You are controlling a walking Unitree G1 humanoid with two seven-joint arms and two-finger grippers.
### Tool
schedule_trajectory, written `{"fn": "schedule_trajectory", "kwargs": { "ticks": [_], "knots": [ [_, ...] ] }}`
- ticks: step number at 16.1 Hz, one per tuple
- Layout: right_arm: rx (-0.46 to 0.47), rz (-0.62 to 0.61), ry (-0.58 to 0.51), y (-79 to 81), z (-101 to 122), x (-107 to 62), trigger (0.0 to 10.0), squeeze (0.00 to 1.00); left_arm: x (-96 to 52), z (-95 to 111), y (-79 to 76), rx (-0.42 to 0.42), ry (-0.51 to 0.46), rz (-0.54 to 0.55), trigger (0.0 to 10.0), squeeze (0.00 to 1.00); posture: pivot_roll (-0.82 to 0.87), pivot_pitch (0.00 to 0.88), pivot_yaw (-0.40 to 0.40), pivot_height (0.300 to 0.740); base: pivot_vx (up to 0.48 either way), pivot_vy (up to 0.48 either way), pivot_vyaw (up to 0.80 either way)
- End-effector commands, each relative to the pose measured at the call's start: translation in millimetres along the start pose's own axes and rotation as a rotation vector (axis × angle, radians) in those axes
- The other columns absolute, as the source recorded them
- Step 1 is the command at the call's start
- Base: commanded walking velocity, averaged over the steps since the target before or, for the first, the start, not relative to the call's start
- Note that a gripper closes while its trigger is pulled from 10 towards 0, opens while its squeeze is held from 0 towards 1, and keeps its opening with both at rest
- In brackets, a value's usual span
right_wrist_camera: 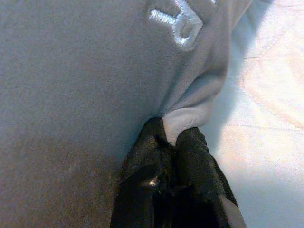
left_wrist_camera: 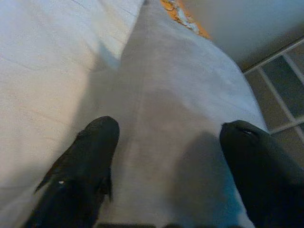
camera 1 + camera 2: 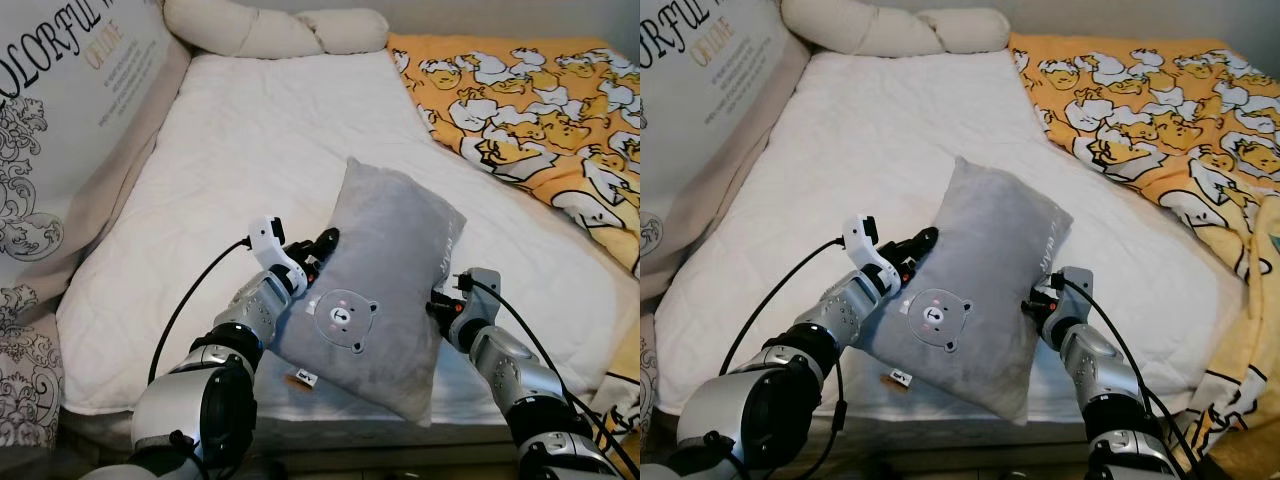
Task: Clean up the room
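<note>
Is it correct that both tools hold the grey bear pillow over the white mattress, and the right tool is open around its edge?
Not quite. The right tool is shut, pinching the edge of the grey bear pillow, as the right wrist view shows. The left tool isn't holding it: it is open at the opposite edge, above the white mattress.

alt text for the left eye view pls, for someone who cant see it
A grey pillow with a bear face is between a robot's two grippers over the near edge of a white mattress; the left gripper is at one side and the right gripper pinches the other. A yellow duck-print blanket lies at the right.
</note>
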State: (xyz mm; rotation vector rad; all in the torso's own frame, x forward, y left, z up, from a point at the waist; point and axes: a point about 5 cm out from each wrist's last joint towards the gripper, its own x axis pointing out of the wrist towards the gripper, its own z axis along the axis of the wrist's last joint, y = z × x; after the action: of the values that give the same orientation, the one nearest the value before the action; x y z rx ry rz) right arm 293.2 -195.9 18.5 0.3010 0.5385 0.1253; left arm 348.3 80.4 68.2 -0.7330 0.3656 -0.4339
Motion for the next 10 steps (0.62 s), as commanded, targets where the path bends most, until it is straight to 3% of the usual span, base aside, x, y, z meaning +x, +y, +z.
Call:
{"fn": "schedule_trajectory", "kwargs": {
  "ticks": [1,3,5,7,10],
  "knots": [
    [-0.005,0.003,0.004,0.8,0,-0.9,10.0,0.00,2.7,-2,-6.3,-0.006,0.031,-0.049,10.0,1.00,-0.09,0.000,0.033,0.740,0.000,0.000,0.00],
    [-0.002,0.018,0.000,3.5,2,-0.9,10.0,0.00,3.6,-7,-11.7,-0.046,0.061,-0.110,10.0,1.00,-0.09,0.000,0.035,0.740,0.000,0.000,0.00],
    [-0.001,0.033,-0.002,5.7,2,-1.4,10.0,0.00,3.5,-20,-22.0,-0.023,0.156,-0.233,10.0,1.00,-0.09,0.000,0.034,0.740,0.000,0.000,0.00],
    [-0.003,0.047,-0.003,8.2,3,-1.2,10.0,0.00,0.5,-41,-26.6,0.151,0.297,-0.301,10.0,1.00,-0.09,0.000,0.033,0.740,0.000,0.000,0.00],
    [-0.005,0.072,-0.017,13.0,10,1.3,10.0,0.00,-1.3,-52,-20.9,0.349,0.374,-0.232,10.0,1.00,-0.08,0.000,0.029,0.740,0.000,0.000,0.00]
  ]
}}
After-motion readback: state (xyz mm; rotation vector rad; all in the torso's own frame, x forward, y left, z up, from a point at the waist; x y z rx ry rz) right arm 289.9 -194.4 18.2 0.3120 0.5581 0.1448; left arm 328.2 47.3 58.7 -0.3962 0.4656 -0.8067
